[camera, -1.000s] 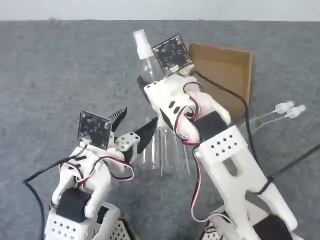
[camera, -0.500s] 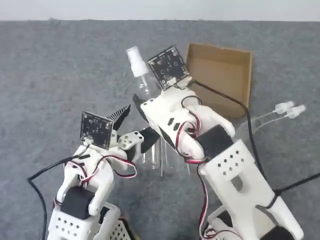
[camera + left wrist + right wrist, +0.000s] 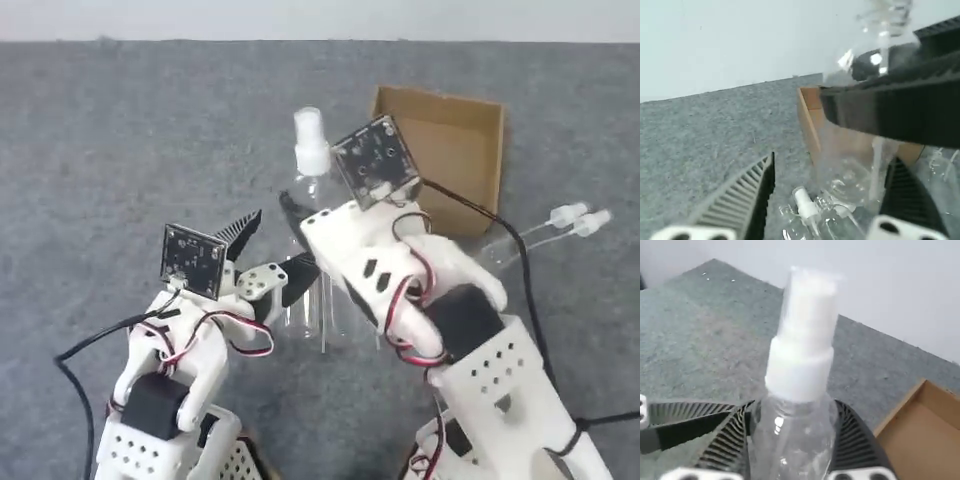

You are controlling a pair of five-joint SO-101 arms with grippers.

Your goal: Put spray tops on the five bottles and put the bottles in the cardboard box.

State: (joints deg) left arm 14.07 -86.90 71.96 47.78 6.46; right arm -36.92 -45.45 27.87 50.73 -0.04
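**Carrying the capped bottle to the box**

Nearest the arm bases, the left gripper (image 3: 285,236) hangs with its fingers spread wide and nothing between them, just above the standing bottles (image 3: 325,310). These clear bottles stand upright on the grey bench (image 3: 120,130), between the two arms.

Beyond them, at about 12 o'clock of that cluster, the right gripper (image 3: 792,412) pinches a bottle (image 3: 312,185) by its shoulder. The bottle is upright and lifted off the bench, and a white spray top (image 3: 802,345) is already seated on its neck.

The cardboard box (image 3: 445,150) lies open-side-up at about 3 o'clock of the held bottle, near but not under it. The loose spray tops (image 3: 578,217), with their thin tubes, lie at about 4 o'clock of the box.

The step in hand looks like the carry into the box. To do it well, the right arm should swing toward 3 o'clock with the bottle high enough for its base to pass over the near wall. It should then lower the bottle inside and part its fingers only once the bottle rests on the box floor. The clear plastic is probably slick and light, so a steady pinch and an unhurried swing matter. The left arm is best held where it is, out of the path.
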